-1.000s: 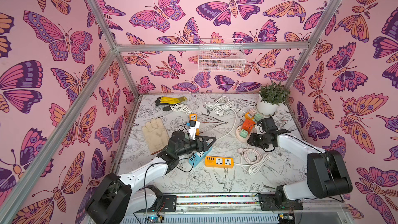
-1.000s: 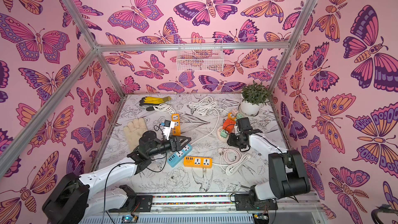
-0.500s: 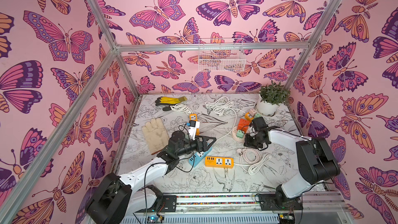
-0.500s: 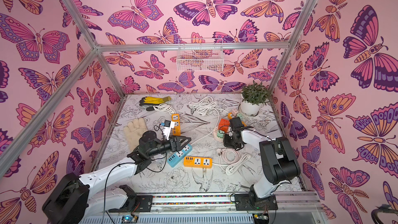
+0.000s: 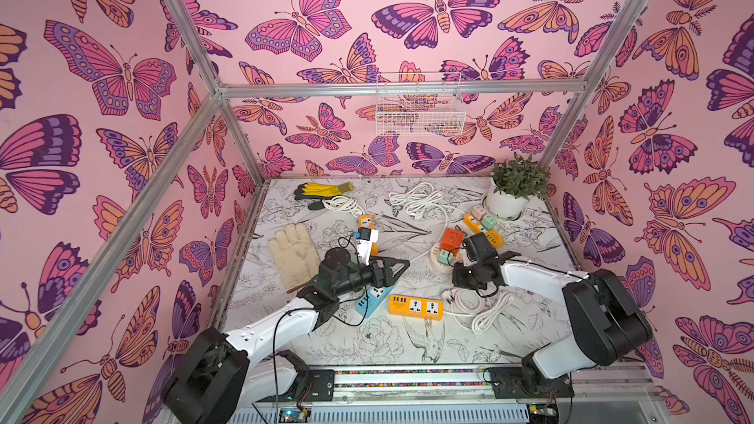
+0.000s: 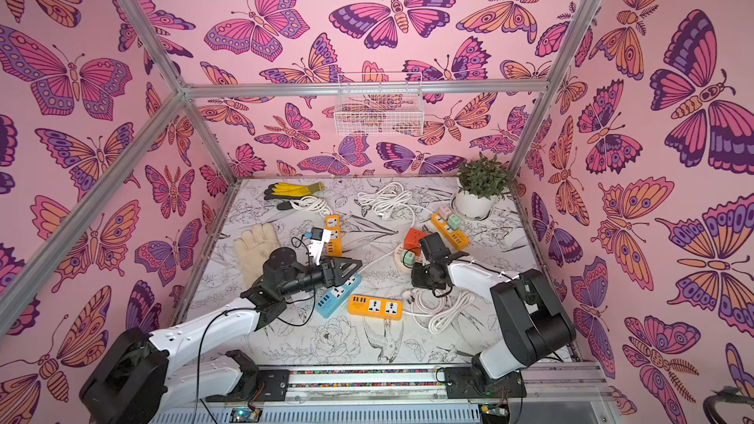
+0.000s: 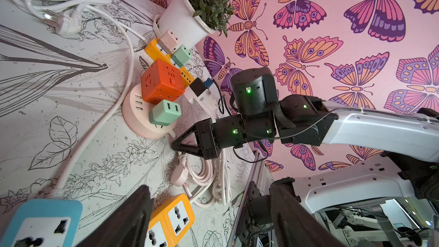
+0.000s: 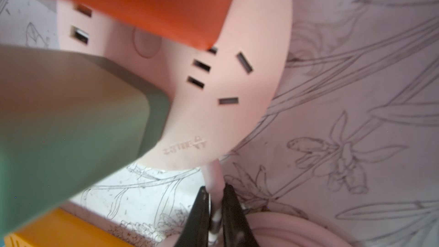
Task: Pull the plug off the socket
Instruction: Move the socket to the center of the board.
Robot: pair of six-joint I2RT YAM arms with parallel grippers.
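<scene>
Left wrist: two green plugs point(image 7: 165, 115) point(image 7: 181, 55)

Clock read from the middle of table point(image 5: 367, 356), 12 toward the back wall. At 1 o'clock, far corner: potted plant point(image 5: 506, 203). Just at its 7 o'clock: back strip point(image 7: 152, 49), carrying two adapters point(image 7: 181, 55). At 3 o'clock, near the middle: round socket point(image 7: 140, 124). Bears cube adapter point(image 7: 161, 84) on top and small plug point(image 7: 165, 115) at that cube's 6 o'clock; sends cord point(image 8: 212, 177) out toward 4 o'clock. At 12 o'clock: coiled cable point(image 5: 412, 197). At 11 o'clock: paired gloves point(image 5: 322, 189). At 9 o'clock: single glove point(image 5: 293, 256). At 6 o'clock: angled strip point(image 5: 369, 303), front strip point(image 5: 416, 307) at its 3 o'clock, cable bundle point(image 5: 481, 309) beyond.
</scene>
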